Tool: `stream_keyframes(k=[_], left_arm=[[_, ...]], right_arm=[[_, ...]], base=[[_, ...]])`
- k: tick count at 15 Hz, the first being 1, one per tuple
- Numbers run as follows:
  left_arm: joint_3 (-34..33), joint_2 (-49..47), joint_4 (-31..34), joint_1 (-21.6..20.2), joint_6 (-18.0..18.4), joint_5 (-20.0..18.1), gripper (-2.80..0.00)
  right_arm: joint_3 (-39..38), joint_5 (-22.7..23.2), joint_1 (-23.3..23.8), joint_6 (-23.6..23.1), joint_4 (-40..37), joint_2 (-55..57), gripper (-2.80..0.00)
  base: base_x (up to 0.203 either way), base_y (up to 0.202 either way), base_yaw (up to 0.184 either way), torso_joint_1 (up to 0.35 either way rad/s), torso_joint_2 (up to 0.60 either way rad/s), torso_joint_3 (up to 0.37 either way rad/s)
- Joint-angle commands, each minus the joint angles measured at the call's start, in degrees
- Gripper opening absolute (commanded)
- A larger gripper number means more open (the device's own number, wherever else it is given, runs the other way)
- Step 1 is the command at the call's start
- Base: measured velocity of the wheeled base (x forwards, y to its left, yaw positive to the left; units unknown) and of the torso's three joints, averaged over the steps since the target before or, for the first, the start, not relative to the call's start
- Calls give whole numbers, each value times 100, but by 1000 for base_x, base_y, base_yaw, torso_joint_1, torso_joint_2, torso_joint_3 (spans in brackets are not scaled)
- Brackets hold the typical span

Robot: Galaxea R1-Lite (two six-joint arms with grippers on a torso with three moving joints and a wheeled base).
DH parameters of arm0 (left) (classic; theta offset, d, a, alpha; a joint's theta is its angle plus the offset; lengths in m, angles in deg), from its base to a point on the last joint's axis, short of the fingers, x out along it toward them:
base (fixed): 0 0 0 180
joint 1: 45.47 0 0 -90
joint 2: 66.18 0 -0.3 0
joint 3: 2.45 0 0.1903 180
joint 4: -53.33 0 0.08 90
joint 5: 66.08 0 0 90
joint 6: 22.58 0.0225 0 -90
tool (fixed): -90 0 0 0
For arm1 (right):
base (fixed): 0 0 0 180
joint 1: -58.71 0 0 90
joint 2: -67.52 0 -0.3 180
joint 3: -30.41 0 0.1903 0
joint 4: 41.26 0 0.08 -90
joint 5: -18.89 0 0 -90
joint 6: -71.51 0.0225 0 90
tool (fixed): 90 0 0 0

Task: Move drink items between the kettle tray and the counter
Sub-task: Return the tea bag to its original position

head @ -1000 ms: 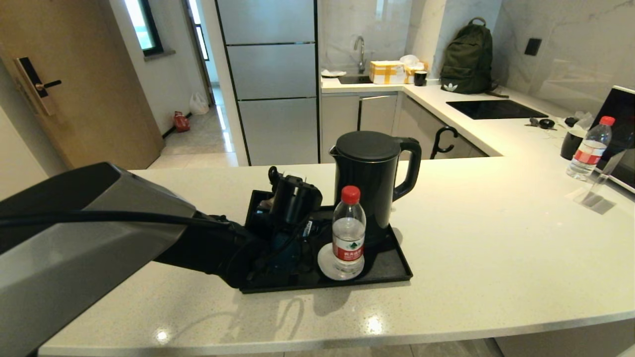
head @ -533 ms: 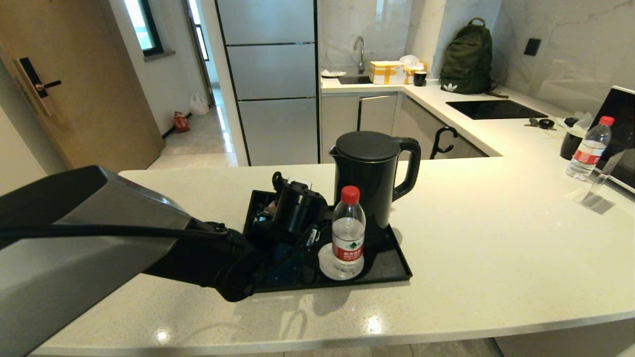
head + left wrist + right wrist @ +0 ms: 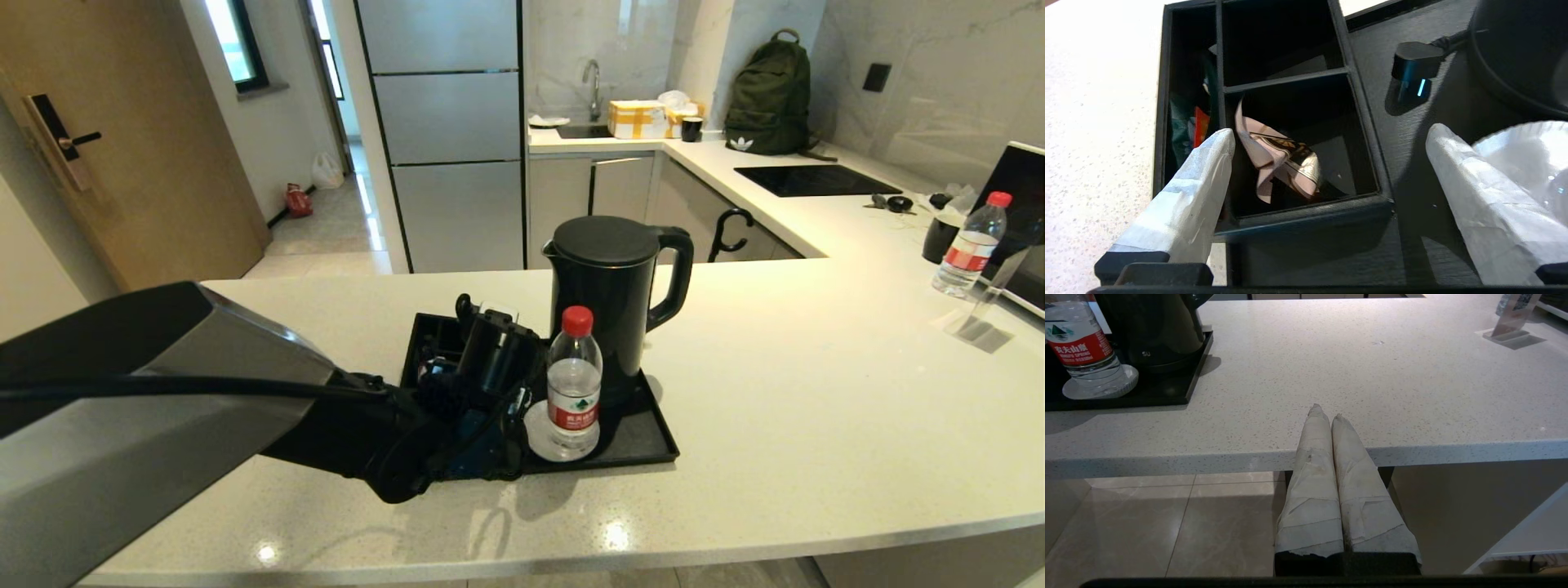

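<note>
My left gripper point(image 3: 1331, 130) hangs open over the black compartmented box point(image 3: 1298, 212) at the left end of the kettle tray point(image 3: 645, 441). A crumpled pale pink tea sachet point(image 3: 1274, 159) lies in the box's near compartment, close to one white-wrapped finger point(image 3: 1204, 183) and not touching it. The other finger point(image 3: 1470, 192) is over the tray floor beside the bottle's white coaster point(image 3: 1527, 151). The water bottle point(image 3: 574, 384) stands upright on the tray in front of the black kettle point(image 3: 612, 294). My right gripper point(image 3: 1325, 412) is shut and empty at the counter's point(image 3: 1372, 375) front edge.
The kettle's plug point(image 3: 1412, 65) lies on the tray beside the box. Green and red packets point(image 3: 1188, 126) fill the box's side slot. A second bottle point(image 3: 971, 245) and a clear stand point(image 3: 980, 318) are at the far right. My left arm point(image 3: 163, 425) spans the counter's left.
My left arm has shifted a little to the right and toward the near side, bringing the open gripper closer to the bottle. Bottle, kettle and tray have not moved.
</note>
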Motion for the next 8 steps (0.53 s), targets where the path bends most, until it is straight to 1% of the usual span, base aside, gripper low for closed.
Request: stream_keyframes(k=[1,3,6,8], left_arm=[[1,-30,-15,8,-4,23,0],[39,98,51,-1,37,27,0],[143,972,230,-23,145,38,0],[159,998,258,-27,163,40,0]], right_arm=[[-1,1,0,-2,1,7,-280],[-1,1,0,-2,1,7,-280],[-1,1,0,-2,1,7,-280],[-1,1,0,-2,1,7,-280]], base=[[0,0,0,0,0,0],[0,0,0,0,0,0],[0,0,0,0,0,0],[0,0,0,0,0,0]])
